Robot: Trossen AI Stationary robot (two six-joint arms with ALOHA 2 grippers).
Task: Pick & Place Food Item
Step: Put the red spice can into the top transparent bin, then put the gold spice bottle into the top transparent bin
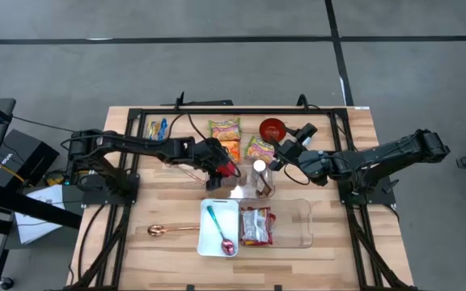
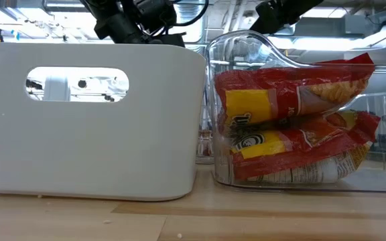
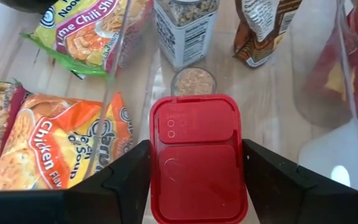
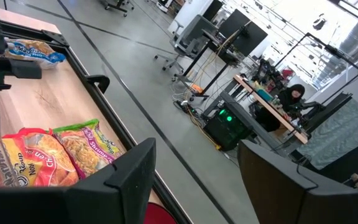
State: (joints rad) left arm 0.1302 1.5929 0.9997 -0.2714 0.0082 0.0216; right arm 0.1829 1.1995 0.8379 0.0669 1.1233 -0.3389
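At frame centre in the high view, a red-lidded container (image 3: 197,163) is clamped by the left gripper (image 1: 223,166), its body hidden, long axis along the fingers. The right gripper (image 1: 284,153) is held apart, empty.

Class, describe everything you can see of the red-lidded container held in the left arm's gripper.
The red-lidded container sits between the two dark fingers of the left gripper, one finger against each side. Its lid looks like glossy red plastic, a rounded rectangle with a hinged flap bearing small round marks. The body below the lid is hidden. It hangs above the wooden table, near noodle packets and a spice jar.
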